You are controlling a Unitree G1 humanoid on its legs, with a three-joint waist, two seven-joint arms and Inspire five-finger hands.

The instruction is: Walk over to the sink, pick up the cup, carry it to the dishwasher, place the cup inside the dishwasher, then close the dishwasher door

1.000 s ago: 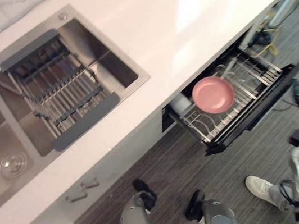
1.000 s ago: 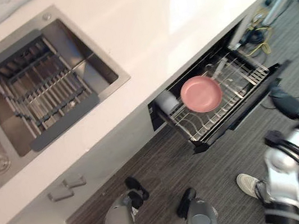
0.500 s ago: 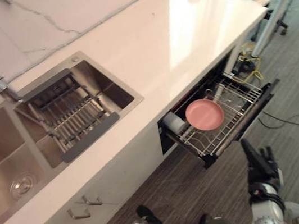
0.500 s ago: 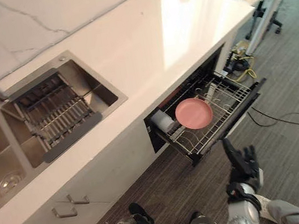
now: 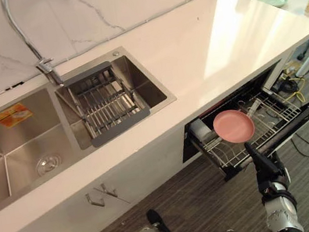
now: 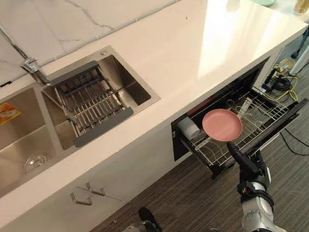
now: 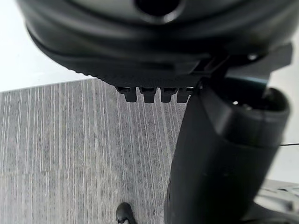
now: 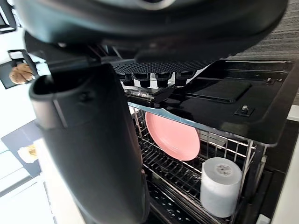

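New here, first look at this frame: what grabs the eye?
The pink plate in the pulled-out dishwasher rack under the counter stands out most, with a white cup beside it in the same rack. Next comes the right robot hand, fingers straight, raised just in front of the rack's front edge. To the left, the double steel sink holds a grey drainer.

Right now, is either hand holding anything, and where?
Nothing is held: both the right hand and left hand are empty; the cup sits in the dishwasher rack.
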